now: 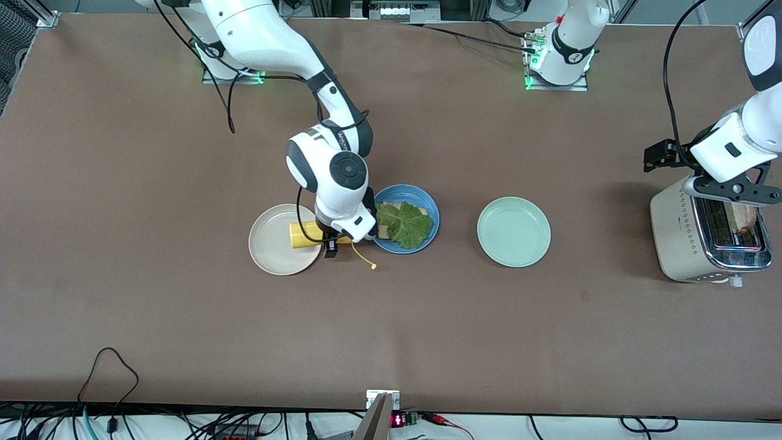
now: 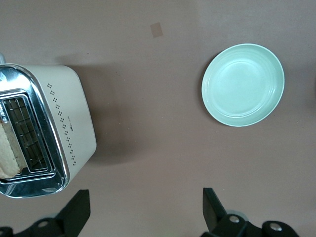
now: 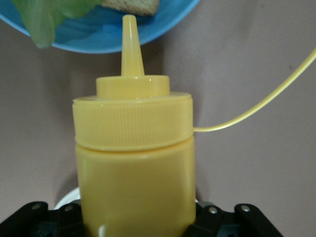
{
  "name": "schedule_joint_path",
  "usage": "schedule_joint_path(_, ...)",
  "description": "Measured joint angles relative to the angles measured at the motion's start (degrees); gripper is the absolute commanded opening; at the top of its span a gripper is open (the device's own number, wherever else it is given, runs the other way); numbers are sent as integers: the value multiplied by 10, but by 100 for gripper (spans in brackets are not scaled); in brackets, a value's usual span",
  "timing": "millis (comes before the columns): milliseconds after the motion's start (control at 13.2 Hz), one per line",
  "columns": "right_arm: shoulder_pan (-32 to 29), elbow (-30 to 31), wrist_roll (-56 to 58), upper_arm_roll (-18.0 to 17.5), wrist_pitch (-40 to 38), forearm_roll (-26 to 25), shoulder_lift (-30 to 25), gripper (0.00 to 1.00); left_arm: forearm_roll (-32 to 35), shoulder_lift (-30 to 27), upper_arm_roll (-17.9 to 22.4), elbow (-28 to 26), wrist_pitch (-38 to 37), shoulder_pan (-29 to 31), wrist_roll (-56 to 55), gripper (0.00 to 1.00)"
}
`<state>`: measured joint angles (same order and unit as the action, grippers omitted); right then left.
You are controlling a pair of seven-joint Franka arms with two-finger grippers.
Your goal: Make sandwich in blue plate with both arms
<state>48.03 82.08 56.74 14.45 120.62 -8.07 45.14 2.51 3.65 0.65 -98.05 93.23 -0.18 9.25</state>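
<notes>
Brown table [image 1: 183,318] carried beige plate [image 1: 272,256], blue plate [image 1: 427,205], mint-green plate [image 1: 514,231] mid-surface; toaster [image 1: 678,238] at left arm's end.

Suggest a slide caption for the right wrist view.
Right end effector grips a yellow squeeze bottle, nozzle toward the blue plate.

Brown tabletop [image 1: 183,318] fills view, evenly lit. Black cables [image 1: 110,379] trail over its camera-side edge. Metal frame rails [image 1: 397,9] along its base-side edge. Green lights [image 1: 259,78] glow there.
</notes>
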Motion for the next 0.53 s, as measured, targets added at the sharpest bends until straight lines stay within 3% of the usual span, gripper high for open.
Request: schedule_joint_path(530, 49, -43, 0, 29, -3, 0, 35, 0, 0, 1, 0, 0, 0, 1, 0, 100)
